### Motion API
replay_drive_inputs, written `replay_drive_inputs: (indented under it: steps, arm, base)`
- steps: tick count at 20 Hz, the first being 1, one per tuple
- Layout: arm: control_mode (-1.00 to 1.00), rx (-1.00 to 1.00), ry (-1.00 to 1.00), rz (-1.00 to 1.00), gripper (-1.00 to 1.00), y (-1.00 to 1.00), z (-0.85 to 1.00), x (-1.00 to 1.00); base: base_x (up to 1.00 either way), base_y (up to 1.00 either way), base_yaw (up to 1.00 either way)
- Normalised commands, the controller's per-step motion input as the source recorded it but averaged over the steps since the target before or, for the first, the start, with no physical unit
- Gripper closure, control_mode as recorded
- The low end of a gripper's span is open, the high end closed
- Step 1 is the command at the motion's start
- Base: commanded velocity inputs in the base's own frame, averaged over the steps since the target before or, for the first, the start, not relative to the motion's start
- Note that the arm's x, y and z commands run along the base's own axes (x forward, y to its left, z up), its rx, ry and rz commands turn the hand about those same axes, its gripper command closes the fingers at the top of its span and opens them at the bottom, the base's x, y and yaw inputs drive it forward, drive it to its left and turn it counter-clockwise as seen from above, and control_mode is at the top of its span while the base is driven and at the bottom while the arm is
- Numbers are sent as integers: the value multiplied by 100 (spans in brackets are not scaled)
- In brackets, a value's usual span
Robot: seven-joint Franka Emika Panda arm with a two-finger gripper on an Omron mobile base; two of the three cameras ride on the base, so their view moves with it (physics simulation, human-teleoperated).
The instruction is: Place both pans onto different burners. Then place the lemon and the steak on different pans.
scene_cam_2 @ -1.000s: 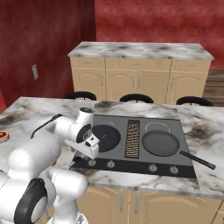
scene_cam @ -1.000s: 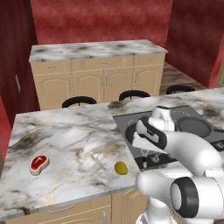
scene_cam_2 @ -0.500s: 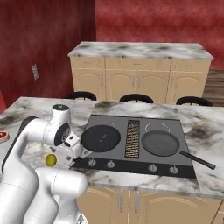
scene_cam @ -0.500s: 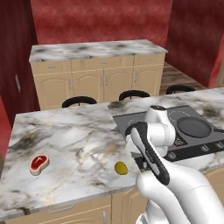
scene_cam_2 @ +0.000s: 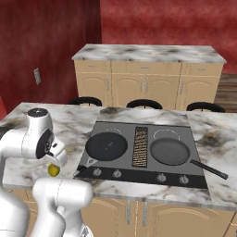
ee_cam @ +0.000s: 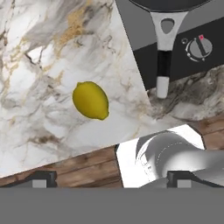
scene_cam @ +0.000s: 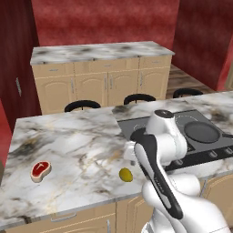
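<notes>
Lemon (ee_cam: 90, 100) lies on the marble table (scene_cam: 77, 145) beside the cooktop (scene_cam_2: 143, 152), under the released pincer (ee_cam: 109, 178). Steak (scene_cam: 40, 170) sits far left; both pans (scene_cam_2: 107, 146) apparently rest on burners.

Both pans (scene_cam_2: 107, 146) (scene_cam_2: 170, 151) sit on the cooktop (scene_cam_2: 199, 173); the lemon (scene_cam: 126, 174) and steak (scene_cam: 40, 169) lie on the counter (scene_cam: 73, 145) to its left.

Glossy white rounded arm (scene_cam: 159, 164), dark joint bands (black seams), bulbous shells, small dark fingertips (ee_cam: 41, 177)
</notes>
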Motion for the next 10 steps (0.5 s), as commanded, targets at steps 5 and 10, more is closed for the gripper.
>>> replay_drive_inputs:
  steps: [5, 10]
  arm:
    - [-100, 2, -3, 15, -100, 38, 56, -36]
    - [-100, -2, -14, 10, -100, 15, 17, -40]
  base:
    - [0, 0, 0]
    - [0, 0, 0]
